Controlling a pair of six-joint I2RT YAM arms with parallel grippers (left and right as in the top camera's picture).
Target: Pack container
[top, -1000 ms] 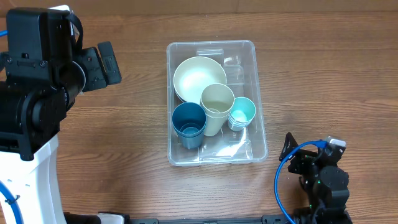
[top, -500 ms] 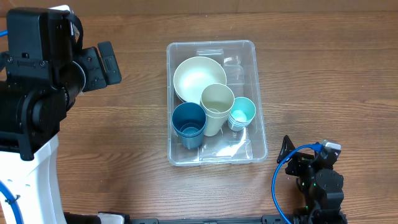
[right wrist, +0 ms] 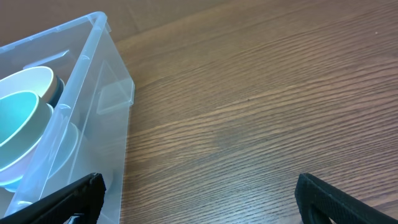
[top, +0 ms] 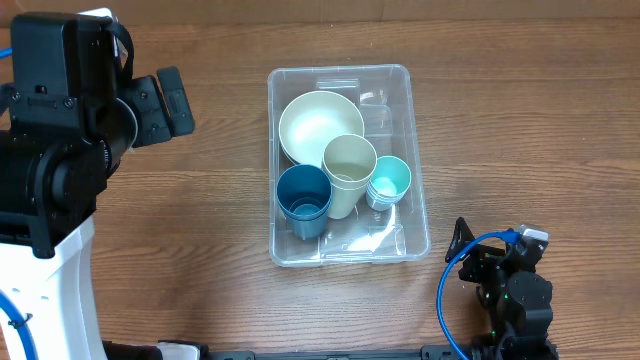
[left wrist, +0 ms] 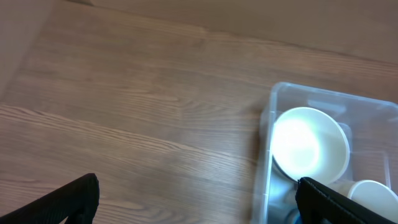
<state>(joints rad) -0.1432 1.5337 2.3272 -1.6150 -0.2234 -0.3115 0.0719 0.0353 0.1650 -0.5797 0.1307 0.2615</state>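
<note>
Sitting mid-bench point(top: 520, 120), the container point(top: 385, 105) looks light, hard and slippery, with a bowl point(top: 318, 125) and cups point(top: 349, 160) inside. Its thin rim seems best to grab. The left claw point(left wrist: 199, 202) and right claw point(right wrist: 199, 199) are wide open, holding nothing.

Container point(top: 340, 75) crowded with bowl point(top: 318, 125), cups point(top: 348, 160); table point(top: 520, 130) open either side.

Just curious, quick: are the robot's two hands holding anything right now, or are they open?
Left hand: open, holding nothing.
Right hand: open, holding nothing.
</note>
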